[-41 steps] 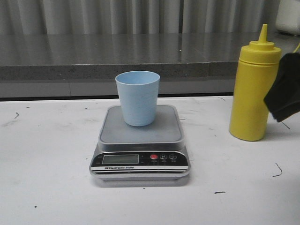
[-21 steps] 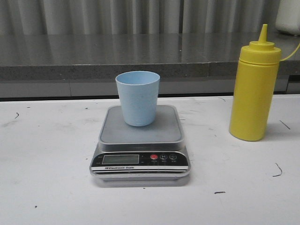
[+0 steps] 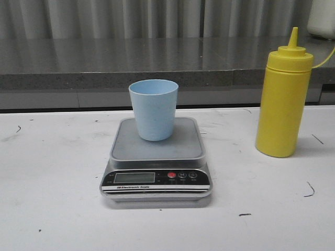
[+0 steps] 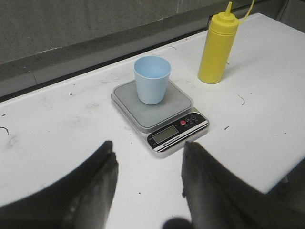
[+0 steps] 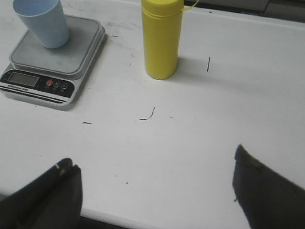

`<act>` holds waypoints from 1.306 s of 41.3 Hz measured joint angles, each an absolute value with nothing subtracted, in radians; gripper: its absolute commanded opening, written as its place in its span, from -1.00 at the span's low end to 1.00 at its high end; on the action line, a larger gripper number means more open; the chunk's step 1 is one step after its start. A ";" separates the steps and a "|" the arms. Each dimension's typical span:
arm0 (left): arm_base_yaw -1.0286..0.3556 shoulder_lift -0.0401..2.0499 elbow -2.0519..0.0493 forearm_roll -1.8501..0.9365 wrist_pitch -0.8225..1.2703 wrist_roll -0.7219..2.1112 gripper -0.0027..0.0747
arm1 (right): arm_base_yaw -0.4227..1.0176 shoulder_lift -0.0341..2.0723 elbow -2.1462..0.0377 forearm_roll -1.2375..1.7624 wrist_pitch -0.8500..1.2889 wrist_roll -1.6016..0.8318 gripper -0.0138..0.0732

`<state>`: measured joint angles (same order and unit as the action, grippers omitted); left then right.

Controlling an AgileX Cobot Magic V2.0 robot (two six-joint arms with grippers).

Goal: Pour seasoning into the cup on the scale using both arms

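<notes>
The pale blue cup (image 3: pixel 153 109) stands upright on the steel platform of the silver-grey scale (image 3: pixel 156 178) at the table's middle. The yellow seasoning bottle (image 3: pixel 283 95) stands upright on the table to the right, its cap tether trailing off its nozzle. Neither gripper shows in the front view. In the left wrist view my left gripper (image 4: pixel 148 155) is open and empty, held back from the scale (image 4: pixel 171 129), the cup (image 4: pixel 152 79) and the bottle (image 4: pixel 217 44). In the right wrist view my right gripper (image 5: pixel 155 162) is wide open and empty near the table's front edge, well back from the bottle (image 5: pixel 161 38).
A grey stone ledge (image 3: pixel 104 65) runs behind the white table (image 3: pixel 52 209). A white object (image 3: pixel 322 18) stands on the ledge at the far right. Small dark marks dot the table top.
My right gripper, beside the bottle at the right edge of the front view one second ago, has pulled out of that view. The bottle, cup and scale have not moved.
</notes>
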<state>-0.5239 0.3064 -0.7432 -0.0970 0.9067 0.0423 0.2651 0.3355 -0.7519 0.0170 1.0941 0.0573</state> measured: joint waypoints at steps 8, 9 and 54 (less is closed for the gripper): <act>-0.524 0.306 -0.743 -0.097 0.907 0.042 -0.11 | 0.265 0.328 -0.754 0.019 1.094 0.057 0.80; -0.524 0.306 -0.743 -0.097 0.907 0.042 -0.11 | 0.265 0.328 -0.754 0.019 1.094 0.057 0.78; -0.524 0.306 -0.743 -0.097 0.907 0.042 -0.98 | 0.265 0.328 -0.754 0.021 1.066 0.057 -0.84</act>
